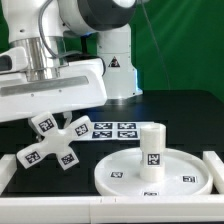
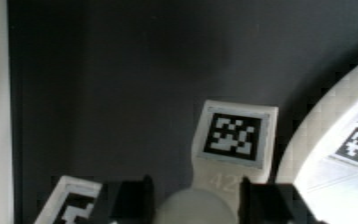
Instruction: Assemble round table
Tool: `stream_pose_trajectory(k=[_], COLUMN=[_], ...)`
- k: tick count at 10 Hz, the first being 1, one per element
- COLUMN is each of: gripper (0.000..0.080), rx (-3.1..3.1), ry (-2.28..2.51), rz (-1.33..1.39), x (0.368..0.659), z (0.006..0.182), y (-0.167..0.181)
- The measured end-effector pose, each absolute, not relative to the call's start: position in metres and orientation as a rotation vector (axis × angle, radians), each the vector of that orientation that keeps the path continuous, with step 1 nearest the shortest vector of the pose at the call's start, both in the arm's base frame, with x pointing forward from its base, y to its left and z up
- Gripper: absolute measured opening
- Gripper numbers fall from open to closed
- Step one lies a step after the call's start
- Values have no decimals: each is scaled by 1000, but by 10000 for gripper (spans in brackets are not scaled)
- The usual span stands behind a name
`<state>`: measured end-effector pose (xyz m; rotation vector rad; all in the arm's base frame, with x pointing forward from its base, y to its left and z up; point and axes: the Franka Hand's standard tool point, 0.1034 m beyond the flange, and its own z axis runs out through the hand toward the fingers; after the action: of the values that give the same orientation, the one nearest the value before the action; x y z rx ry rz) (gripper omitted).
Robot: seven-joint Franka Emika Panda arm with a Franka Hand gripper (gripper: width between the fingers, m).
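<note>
Where the arm reaches in from the exterior view's left, the gripper point(image 1: 57, 122) stands over the four-armed cross piece point(image 1: 47, 146). The wrist view shows its jaws closed on that piece: a dark finger point(image 2: 133, 196) sits on one side of a white part of the cross piece point(image 2: 234, 133) and a second dark finger on the other. The cross piece looks tilted, with its tagged arm ends splayed outward. It hangs above the tabletop point(image 1: 180, 115).

Toward the exterior view's right lies the round disc point(image 1: 185, 178), flat, with its raised rim up. The cylinder post point(image 1: 152, 143) stands upright on it near the middle, tag facing the camera. A narrow band of bare dark tabletop separates the nearest arm of the cross piece from the disc's rim. In the wrist view that gap is a dark strip between the tagged arm end and the curved edge of the disc point(image 2: 345, 130).

White rails border the work area: a front rail point(image 1: 60, 207), a left rail point(image 1: 5, 170) and a right rail point(image 1: 213, 160). The disc sits close to the front rail and near the right one, so little room is left on those sides. The cross piece's lower arm lies near the left rail.

Behind both parts the marker board point(image 1: 115, 129) lies flat. The widest open tabletop is behind the disc, on the exterior view's right. Above the post and disc nothing intrudes.
</note>
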<state>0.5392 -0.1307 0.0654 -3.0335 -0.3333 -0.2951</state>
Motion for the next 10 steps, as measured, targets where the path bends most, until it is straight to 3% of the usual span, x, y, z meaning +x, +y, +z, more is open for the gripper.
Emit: stream_pose_trajectory(k=[4,8,10], gripper=[225,225,225], rx=[-3003,-2915,-2975], ry=[-314,-230,-252], rz=[-249,-237,-396], x=[537,552,555], z=[67,85,86], y=[-129,-133,-153])
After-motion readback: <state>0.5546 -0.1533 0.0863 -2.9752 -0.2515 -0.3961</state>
